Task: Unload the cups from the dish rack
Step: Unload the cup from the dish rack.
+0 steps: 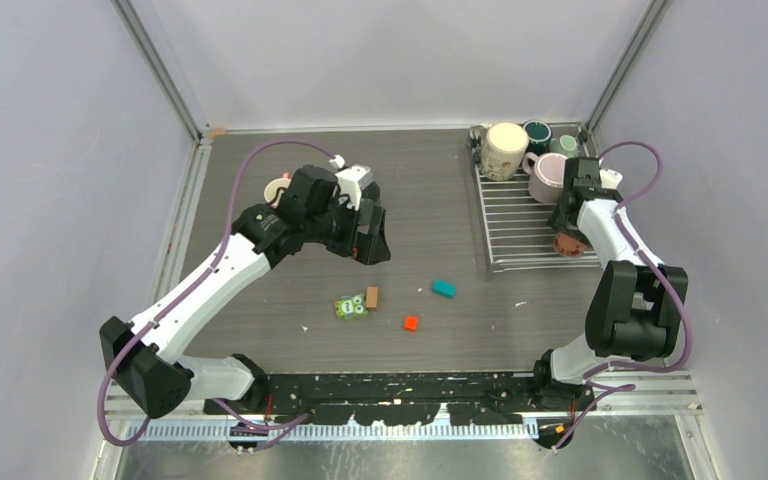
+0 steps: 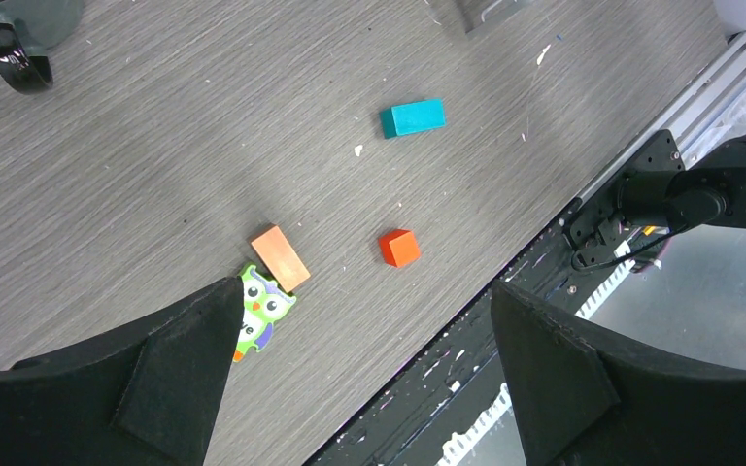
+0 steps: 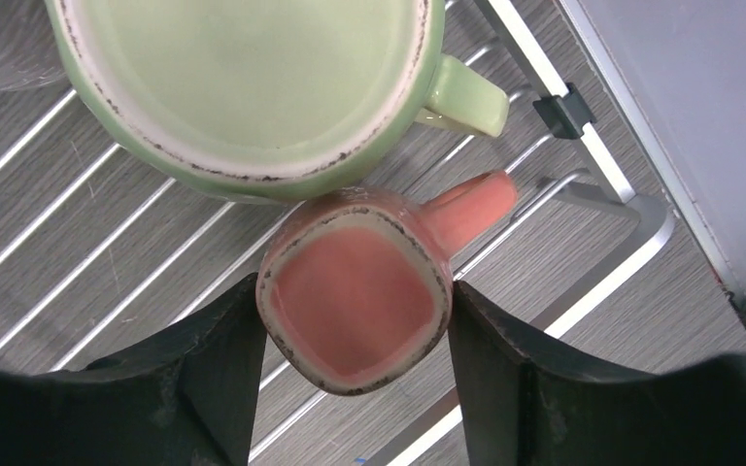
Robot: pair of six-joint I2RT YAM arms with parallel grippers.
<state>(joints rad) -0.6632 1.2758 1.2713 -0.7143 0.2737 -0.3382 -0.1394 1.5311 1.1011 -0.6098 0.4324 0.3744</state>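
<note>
The right tool (image 3: 355, 291) clamps the small pink mug (image 3: 355, 311) on the dish rack (image 3: 87, 243) (pale green mug (image 3: 243, 78) just beside it); the left tool (image 2: 364, 301) gapes wide, empty, above the tabletop (image 2: 155, 146).

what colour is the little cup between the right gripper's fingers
little cup: salmon pink, pale rim; right wrist view shows it best

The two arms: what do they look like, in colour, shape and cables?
Both the left arm and the right arm have white links between bulky black joints. A mauve cable loops along each. Each arm ends in two broad, matte black, wedge-shaped fingers.
</note>
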